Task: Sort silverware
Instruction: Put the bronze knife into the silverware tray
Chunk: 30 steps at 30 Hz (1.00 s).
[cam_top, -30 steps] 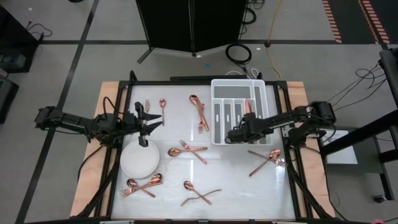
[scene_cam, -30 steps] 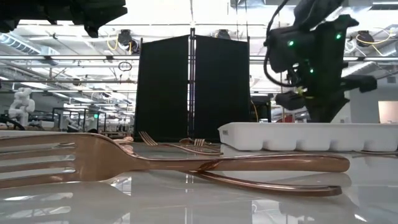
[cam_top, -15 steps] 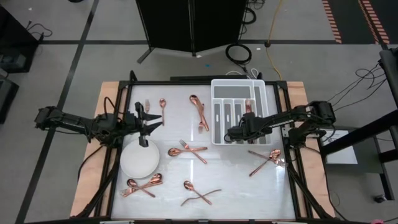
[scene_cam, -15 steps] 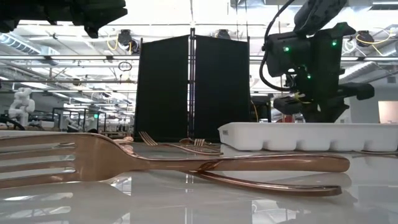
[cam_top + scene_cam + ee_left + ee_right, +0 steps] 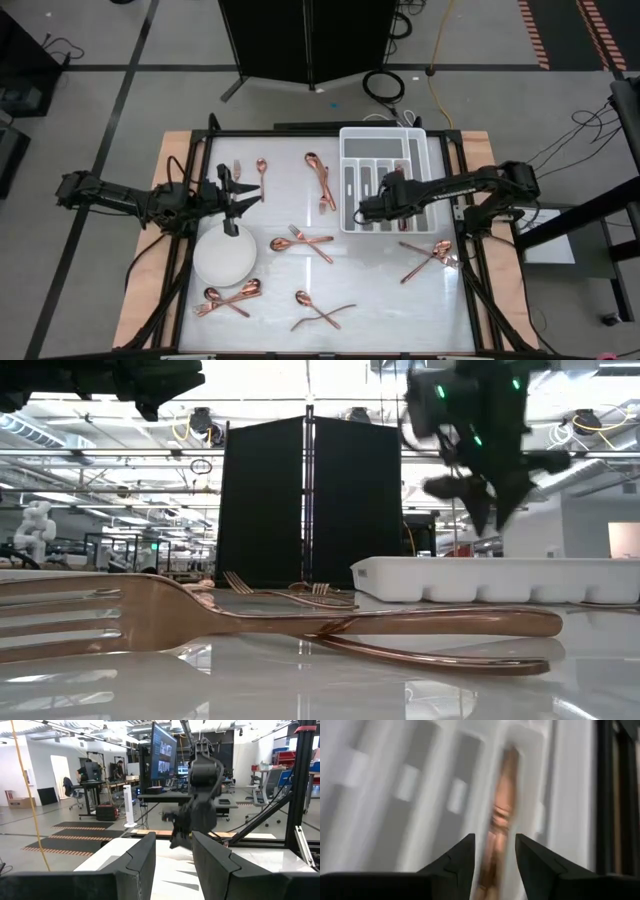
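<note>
Right tool [image 5: 492,851] now parted, empty, lifted; copper utensil [image 5: 501,815] released into white compartmented tray [image 5: 352,150]; one piece sorted. Left tool [image 5: 172,865] parted, idle.

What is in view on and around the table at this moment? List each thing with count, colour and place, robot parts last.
silverware: about a dozen pieces, copper, in small crossed groups across the white table top; one piece already lies in a tray compartment
tray: one, white, compartmented, far edge of the table right of centre
plate: one, white, round, left half of the table, nothing on it
table: one, white top with a wooden border
folding screen: one, black, on the floor beyond the table
left gripper: one, dark, open, holding nothing, above the table's left side near the plate's far rim
right gripper: one, dark, open, holding nothing, over the tray
</note>
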Each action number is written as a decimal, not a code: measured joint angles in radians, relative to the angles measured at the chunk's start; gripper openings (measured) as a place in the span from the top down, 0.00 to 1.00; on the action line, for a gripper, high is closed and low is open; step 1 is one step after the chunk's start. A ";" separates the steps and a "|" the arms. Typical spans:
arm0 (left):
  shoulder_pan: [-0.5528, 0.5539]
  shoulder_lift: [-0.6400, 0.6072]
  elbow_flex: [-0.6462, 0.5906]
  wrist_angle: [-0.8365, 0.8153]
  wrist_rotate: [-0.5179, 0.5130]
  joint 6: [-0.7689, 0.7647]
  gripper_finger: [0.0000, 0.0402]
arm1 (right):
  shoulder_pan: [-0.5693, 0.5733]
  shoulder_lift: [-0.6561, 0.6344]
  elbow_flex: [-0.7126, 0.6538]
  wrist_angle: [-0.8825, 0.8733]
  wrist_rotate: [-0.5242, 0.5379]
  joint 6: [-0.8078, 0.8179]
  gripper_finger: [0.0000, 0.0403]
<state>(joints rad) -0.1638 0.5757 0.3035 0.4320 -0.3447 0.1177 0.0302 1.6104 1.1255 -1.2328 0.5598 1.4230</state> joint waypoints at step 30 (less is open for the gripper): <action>-0.265 0.248 0.286 -0.382 0.148 -0.252 0.68 | 0.376 0.338 0.094 1.458 -0.142 -1.129 0.68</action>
<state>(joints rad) -0.4293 0.8241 0.5895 0.0499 -0.1966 -0.1340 0.4062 1.9482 1.2198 0.2248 0.4175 0.2940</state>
